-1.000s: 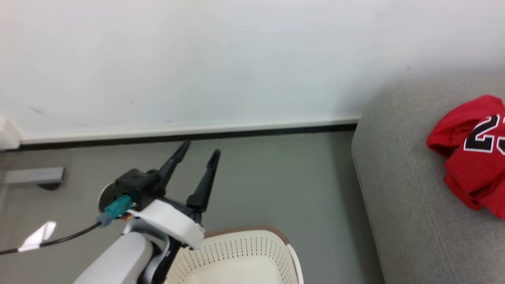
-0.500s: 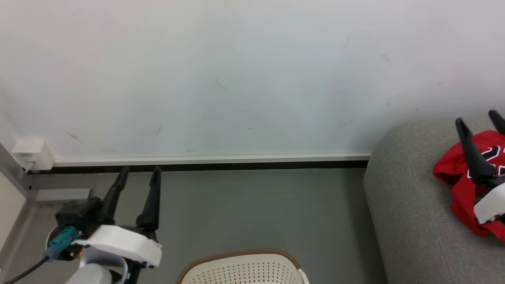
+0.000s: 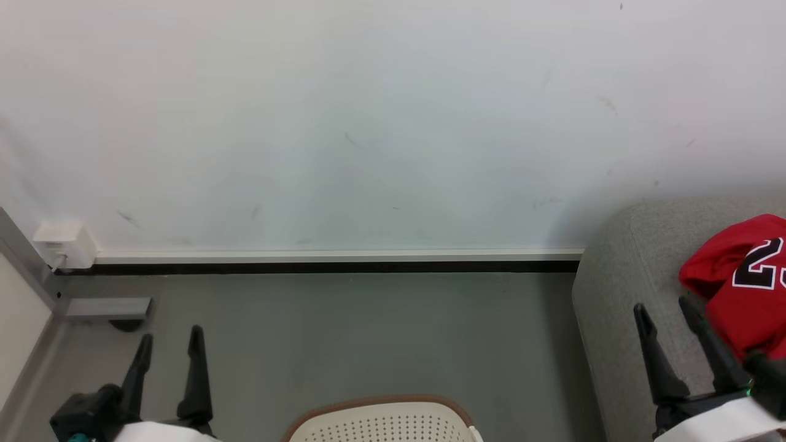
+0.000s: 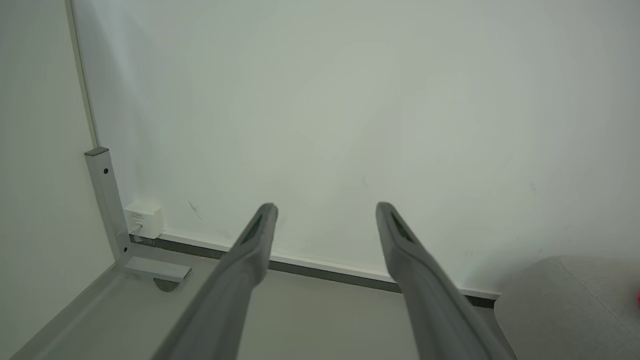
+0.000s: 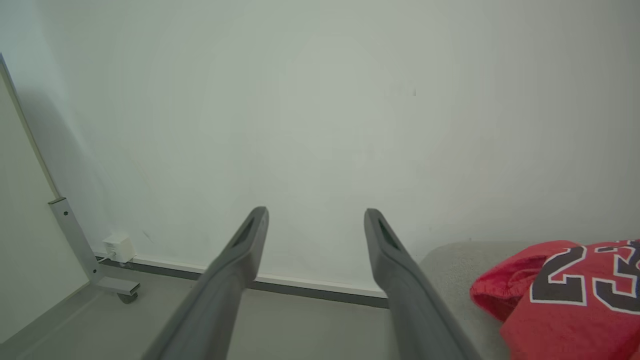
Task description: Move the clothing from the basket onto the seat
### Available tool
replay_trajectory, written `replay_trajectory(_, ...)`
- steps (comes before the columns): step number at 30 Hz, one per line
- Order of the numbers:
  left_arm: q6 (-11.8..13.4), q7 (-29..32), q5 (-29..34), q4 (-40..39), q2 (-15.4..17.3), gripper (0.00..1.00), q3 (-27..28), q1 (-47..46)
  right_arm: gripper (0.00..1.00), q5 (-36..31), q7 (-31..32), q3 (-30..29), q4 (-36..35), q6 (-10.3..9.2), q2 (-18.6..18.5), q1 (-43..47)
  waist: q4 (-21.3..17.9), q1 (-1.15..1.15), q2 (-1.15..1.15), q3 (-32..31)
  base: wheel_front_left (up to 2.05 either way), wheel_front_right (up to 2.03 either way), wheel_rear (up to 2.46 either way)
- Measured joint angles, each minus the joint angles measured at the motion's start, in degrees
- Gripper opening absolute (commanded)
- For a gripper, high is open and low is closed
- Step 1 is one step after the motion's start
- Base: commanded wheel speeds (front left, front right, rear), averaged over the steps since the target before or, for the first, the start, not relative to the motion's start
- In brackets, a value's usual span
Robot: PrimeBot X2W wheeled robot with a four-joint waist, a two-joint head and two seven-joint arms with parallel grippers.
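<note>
The clothing I can see is a red jersey [image 3: 746, 288] with a black, white-edged number, lying crumpled on the light grey seat [image 3: 620, 319] at the right. My right gripper [image 3: 663, 306] is open and empty, its fingers over the seat just left of the jersey. The right wrist view shows the jersey [image 5: 575, 295] to the right of that open gripper [image 5: 316, 213]. At the lower left my left gripper [image 3: 171, 336] is open and empty above the floor, as its own view [image 4: 325, 207] confirms. The basket's [image 3: 381, 402] brown far rim peeks in at the bottom edge; its inside is hidden.
A white wall with a dark baseboard [image 3: 331, 267] runs across the back. A small white box [image 3: 64, 239] sits on the wall at the left. Beside it stands a grey metal post with a foot bar on a caster [image 3: 107, 307]. Grey floor [image 3: 381, 331] lies between basket and wall.
The camera has shifted, so the scene sits lower and further right. My left gripper has moved to the lower left. The right gripper came in over the jersey, then drew back down, empty.
</note>
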Motion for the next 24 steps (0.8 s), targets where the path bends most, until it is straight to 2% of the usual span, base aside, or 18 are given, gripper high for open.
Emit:
replay_trajectory(4,-2.1,0.0,2.8,0.9,-2.4,1.0,2.3,2.1,1.0,-0.7,-2.7,0.2,2.1,0.0,2.6,2.8,0.1,0.0,0.0,-0.1,0.0,0.0,0.0)
replay_trajectory(15,-8.6,0.0,10.2,7.6,-8.0,1.0,6.5,3.8,1.0,-2.1,-7.3,0.8,10.7,0.0,3.3,2.9,-0.2,0.0,0.0,-0.4,0.0,0.0,0.0)
replay_trajectory(24,-12.0,0.0,13.9,9.8,-11.0,1.0,9.8,3.8,1.0,-2.8,-7.8,0.6,12.1,0.0,4.4,2.2,-0.1,0.0,0.0,-0.5,0.0,0.0,0.0)
